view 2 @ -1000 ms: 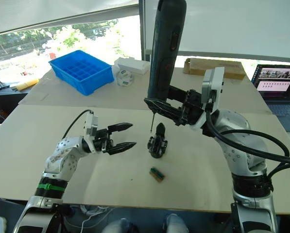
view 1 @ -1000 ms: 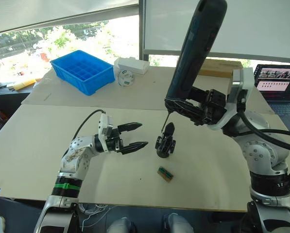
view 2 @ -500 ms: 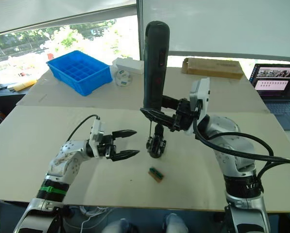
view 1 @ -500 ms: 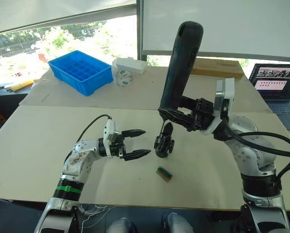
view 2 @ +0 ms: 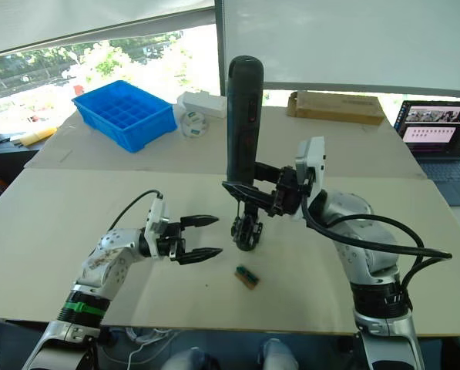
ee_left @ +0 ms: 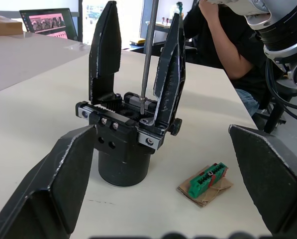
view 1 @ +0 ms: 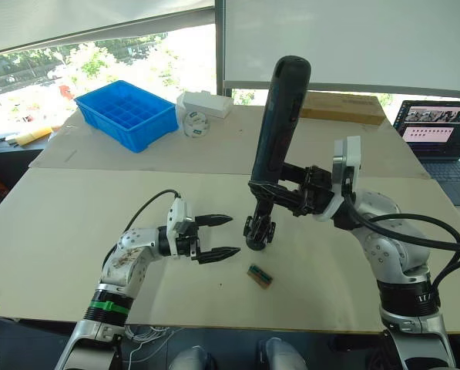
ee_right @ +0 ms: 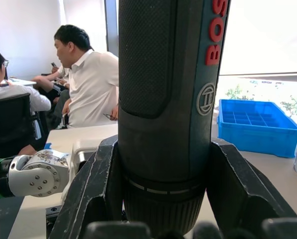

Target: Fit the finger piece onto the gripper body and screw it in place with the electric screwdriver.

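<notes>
Lying nearest the front edge of the tabletop (view 1: 52, 254): a small green-and-brown block (view 1: 260, 275), flat and untouched. From the left wrist view, showing as a green toothed part (ee_left: 207, 180) on a brown scrap.

Hovering just left of centre, the left tool (view 1: 217, 236), fingers spread wide and holding nothing, tips pointing toward the gripper body (view 1: 259, 230) but not touching it.

Standing upright near the middle of the tabletop, the gripper body, on its round base. From the head views, reading only as a dark lump; from the left wrist view (ee_left: 123, 144), showing a cylindrical base, a toothed rail across the top and two pointed black fingers rising from it, the one beside the bit being the finger piece (ee_left: 169, 79), seated upright on the body.

Coming straight down between those two fingers, the thin metal bit (ee_left: 147, 50), tip resting at the top of the body beside the finger piece.

Gripping the electric screwdriver (view 1: 277, 127) low on its barrel, the right tool (view 1: 280, 193), clamped tight and keeping it nearly vertical above the gripper body. From the right wrist view, black fingers (ee_right: 96, 184) pressing both sides of the textured barrel (ee_right: 163, 89).

Sitting toward the far left corner, a blue tray (view 1: 126, 113); toward the far right edge, a laptop (view 1: 436, 127).
</notes>
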